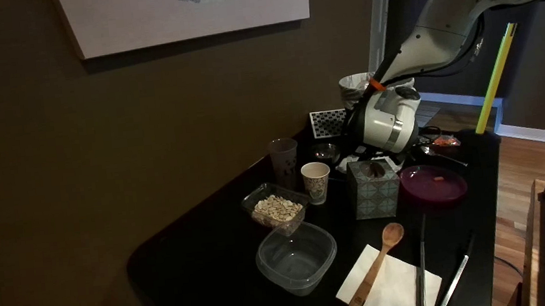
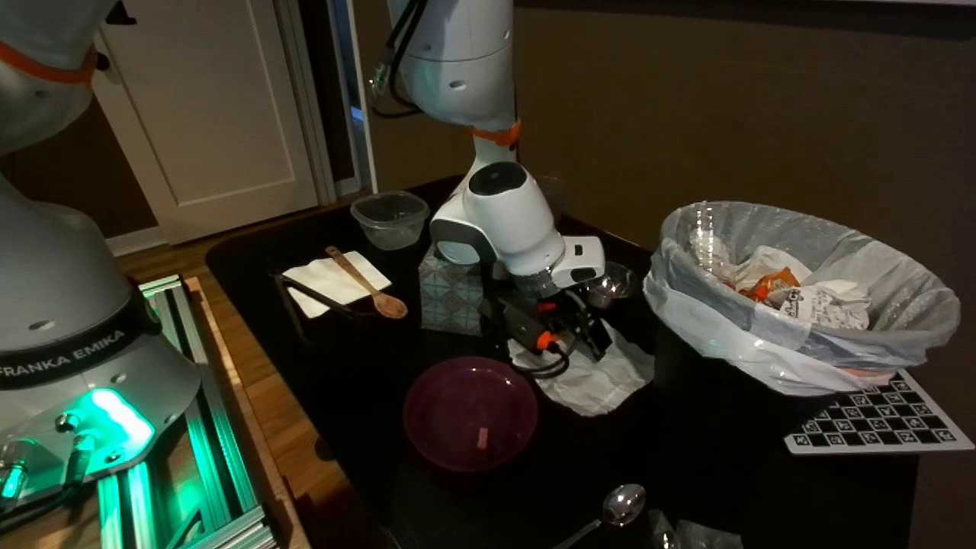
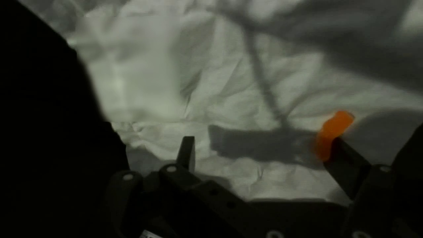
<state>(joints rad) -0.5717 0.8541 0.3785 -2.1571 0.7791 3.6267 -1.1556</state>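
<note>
In the wrist view, a big black shape (image 3: 49,132) fills the left side and hides what is behind it; I cannot tell what it is. Next to it, a pale patch (image 3: 138,72) at the upper left is too blurry to make out. The gripper (image 3: 261,140) comes in from the bottom, where the edge cuts it off. Its fingers (image 3: 188,152) are spread far apart and are not pinching anything. The crumpled paper (image 3: 228,82) lies below them and runs off the top and right edges. I cannot tell if the fingers touch it. At the tip of the finger on the right is an orange bit (image 3: 337,127), and I cannot tell if it sticks to the finger or lies on the paper. In an exterior view, the fingers are lost in the dark near the middle, and the paper pokes out to the right. There the arm (image 2: 518,213) hides part of the tissue box (image 2: 450,301) and part of the glass bowl (image 2: 614,286). The purple plate (image 2: 457,393) sits lower in that frame, and the bottom edge cuts off a spoon (image 2: 624,503). In an exterior view, the tissue box (image 1: 375,195) covers much of the paper.
</note>
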